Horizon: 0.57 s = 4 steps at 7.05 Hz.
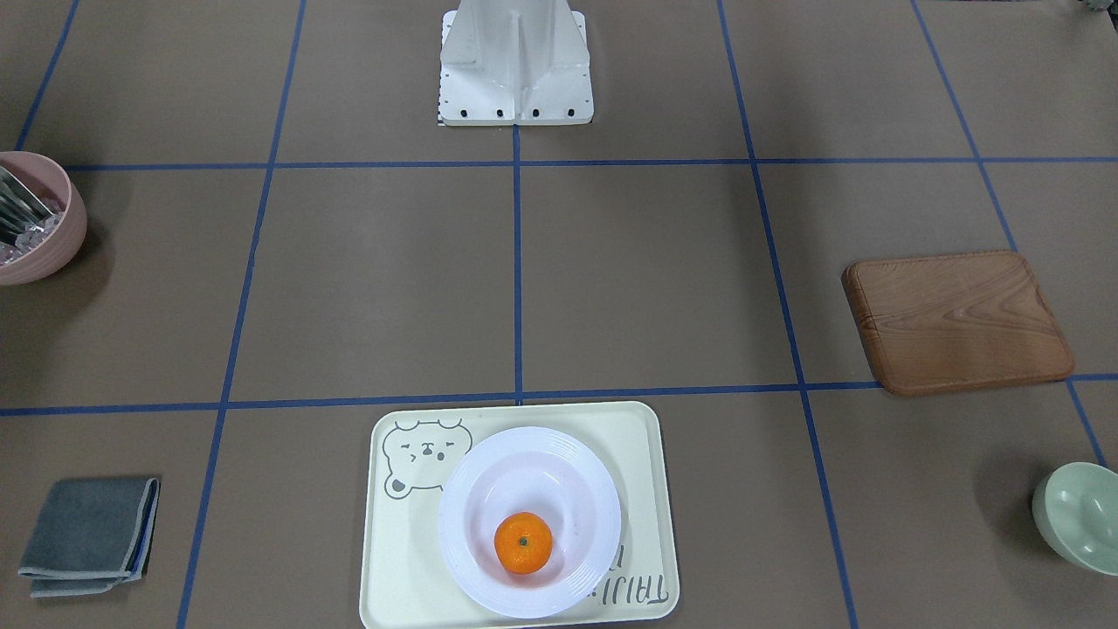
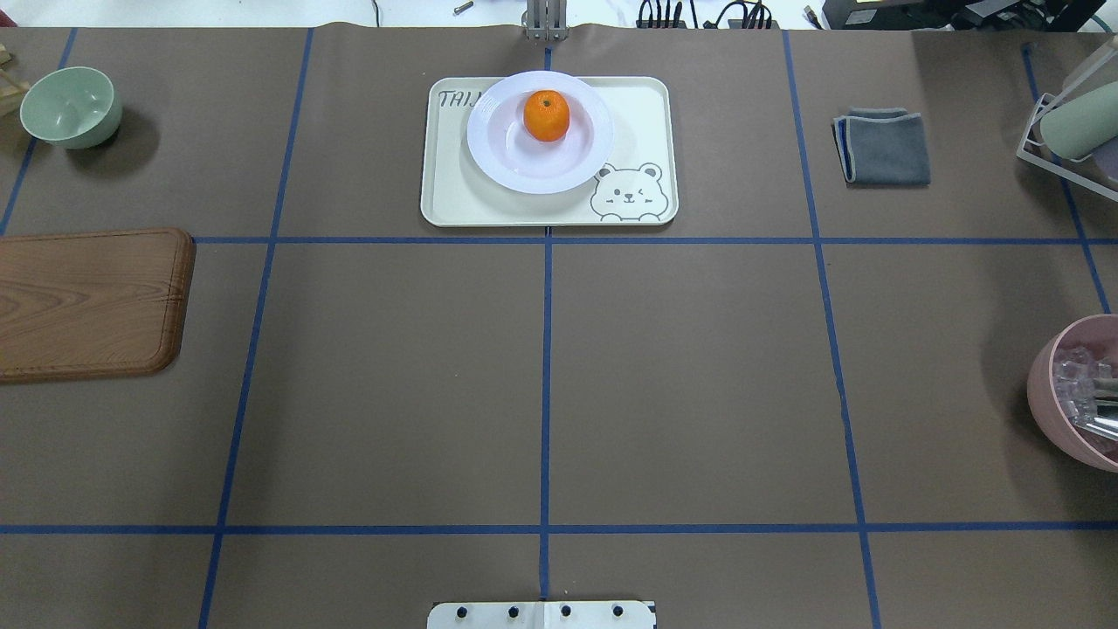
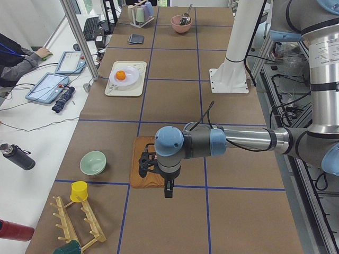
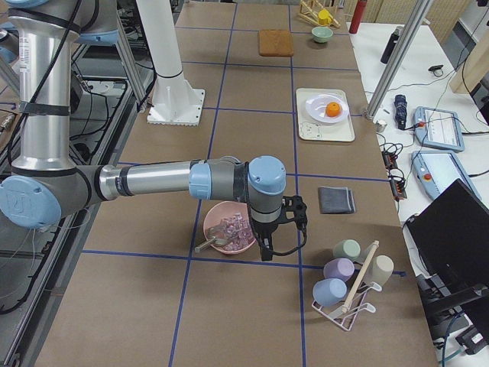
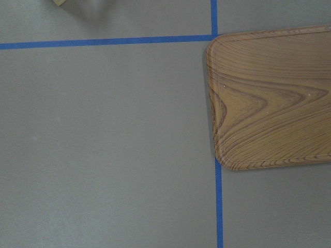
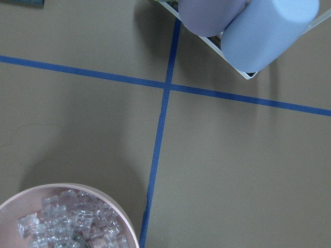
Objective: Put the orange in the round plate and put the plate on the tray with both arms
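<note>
The orange [image 1: 523, 542] lies in the sunken centre of the round plate [image 1: 472, 489], and the plate stands on the tray [image 1: 397, 559] at the table's far middle; the same orange [image 2: 546, 115], plate [image 2: 498, 157] and tray [image 2: 454, 196] show in the overhead view. Both arms are far from them. The left gripper [image 3: 168, 189] hangs over the table beside the wooden board, and the right gripper [image 4: 265, 248] hangs next to the pink bowl. Only the side views show them, so I cannot tell whether they are open or shut.
A brown wooden board [image 2: 87, 301] and a pale green bowl [image 2: 70, 107] lie on the left. On the right are a folded grey cloth [image 2: 884, 147], a pink bowl [image 2: 1044, 389] of clear pieces and a cup rack [image 2: 1079, 122]. A person sits beyond the far edge in the left side view.
</note>
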### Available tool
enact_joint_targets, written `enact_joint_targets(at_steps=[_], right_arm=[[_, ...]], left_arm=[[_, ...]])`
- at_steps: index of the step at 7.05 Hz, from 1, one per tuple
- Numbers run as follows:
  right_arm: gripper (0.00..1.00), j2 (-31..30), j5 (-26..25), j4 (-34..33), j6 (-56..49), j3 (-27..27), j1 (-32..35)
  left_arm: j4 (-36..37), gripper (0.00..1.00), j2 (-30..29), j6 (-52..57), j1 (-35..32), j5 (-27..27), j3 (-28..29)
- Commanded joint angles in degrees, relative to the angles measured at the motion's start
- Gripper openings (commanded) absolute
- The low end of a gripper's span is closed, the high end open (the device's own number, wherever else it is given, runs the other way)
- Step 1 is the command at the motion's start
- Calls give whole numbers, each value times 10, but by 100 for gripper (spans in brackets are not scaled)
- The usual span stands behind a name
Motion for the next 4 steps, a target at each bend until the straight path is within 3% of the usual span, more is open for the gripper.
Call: enact_joint_targets(at_steps=[1, 4], right_arm=[[100, 0, 8, 9, 0, -1, 0], [100, 0, 18, 35, -1, -5, 0]], left_arm=[[0, 99, 0, 0, 0, -2, -1], [0, 99, 0, 0, 0, -3, 0]])
